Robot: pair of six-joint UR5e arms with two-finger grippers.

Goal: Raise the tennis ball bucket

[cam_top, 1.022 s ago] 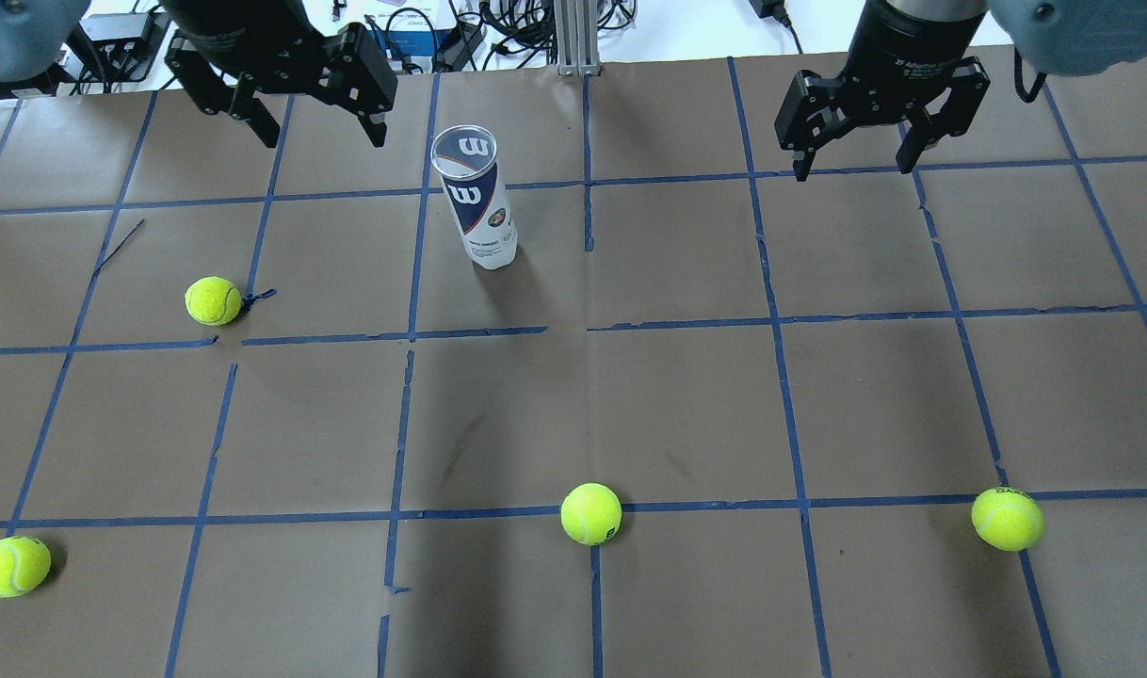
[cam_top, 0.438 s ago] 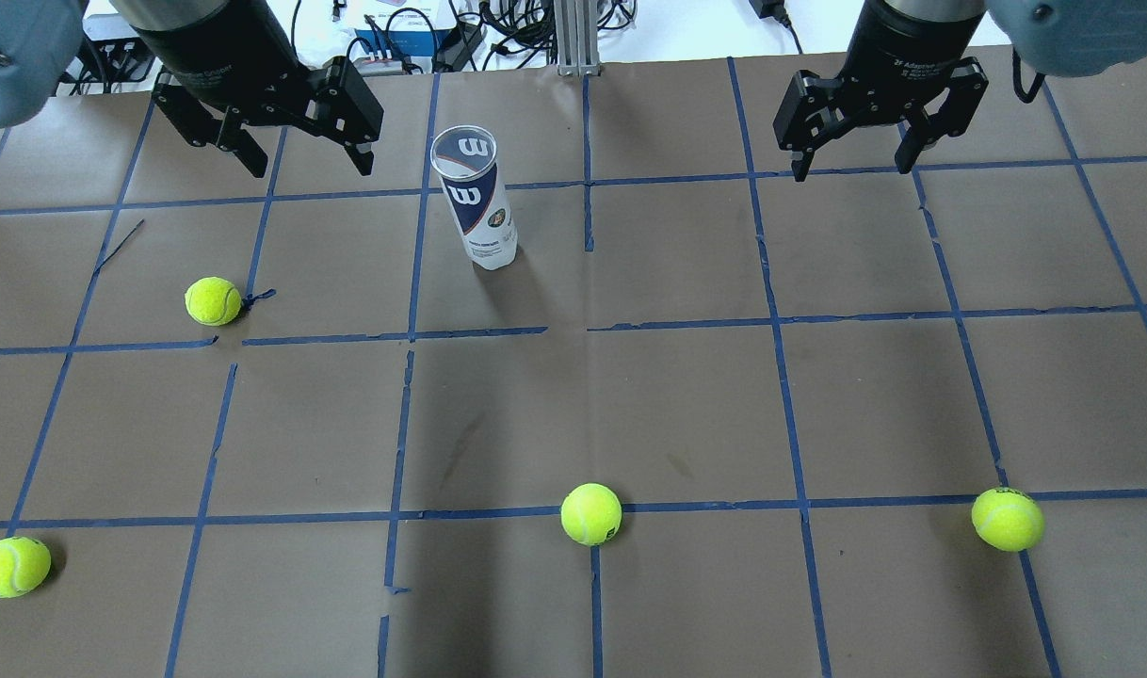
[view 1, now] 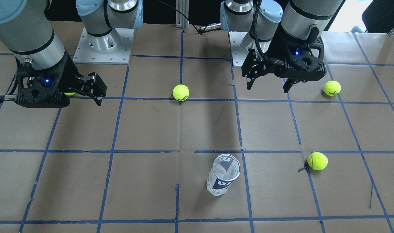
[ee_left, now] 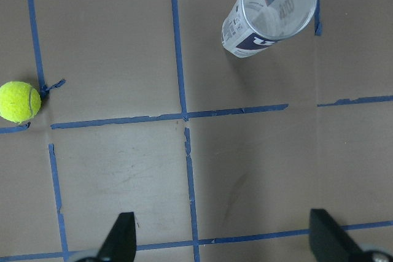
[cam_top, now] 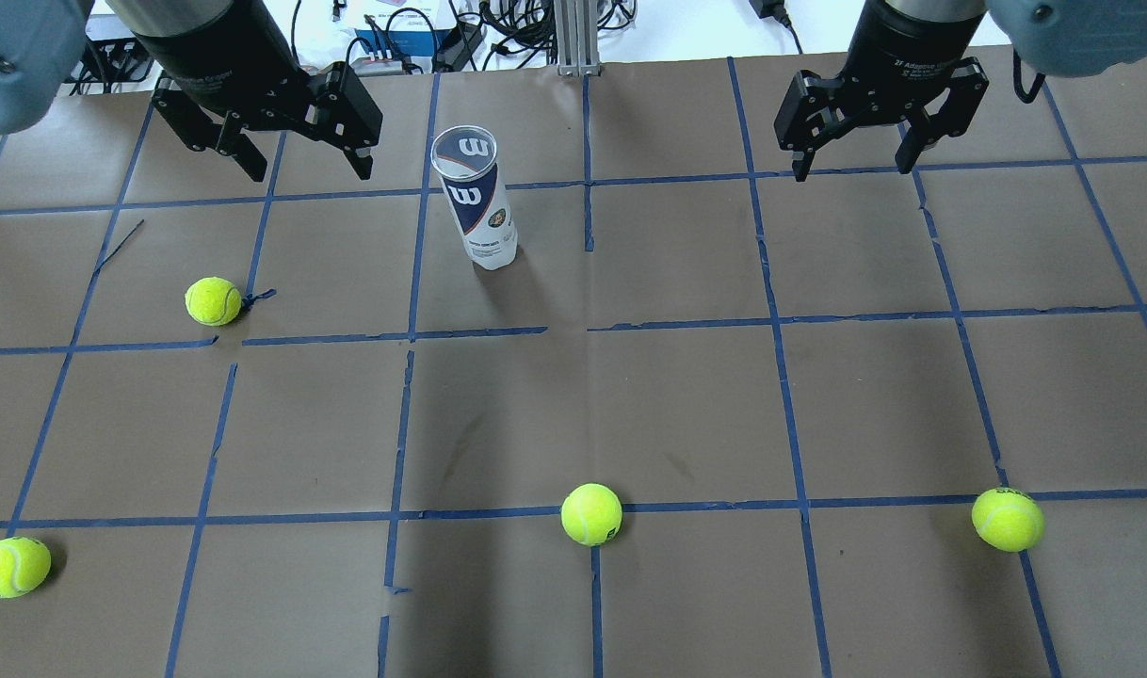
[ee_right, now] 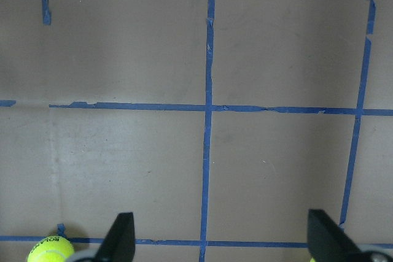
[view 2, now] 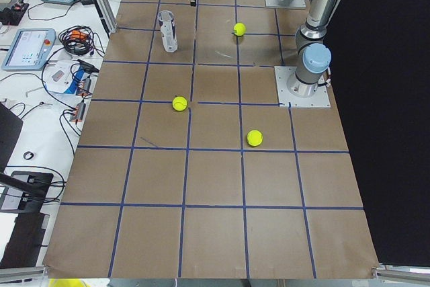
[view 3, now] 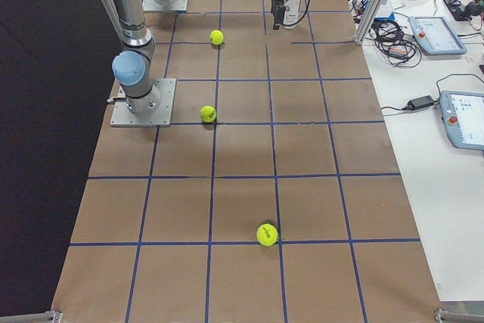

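The tennis ball bucket (cam_top: 475,202) is a clear can with a white and navy Wilson label. It stands upright on the brown paper at the far middle of the table. It also shows in the front view (view 1: 223,174), the exterior left view (view 2: 168,30) and the left wrist view (ee_left: 270,10). My left gripper (cam_top: 308,172) is open and empty, held above the table left of the can and apart from it. It shows in the front view (view 1: 268,88) too. My right gripper (cam_top: 852,171) is open and empty, far to the can's right.
Several yellow-green tennis balls lie on the table: one (cam_top: 213,300) left of the can, one (cam_top: 591,514) at the near middle, one (cam_top: 1008,519) near right, one (cam_top: 11,566) near left. Cables and devices (cam_top: 413,33) lie past the far edge.
My left gripper has moved lower in the overhead view and a little to the left, still open. The can, the balls and my right gripper have not moved.
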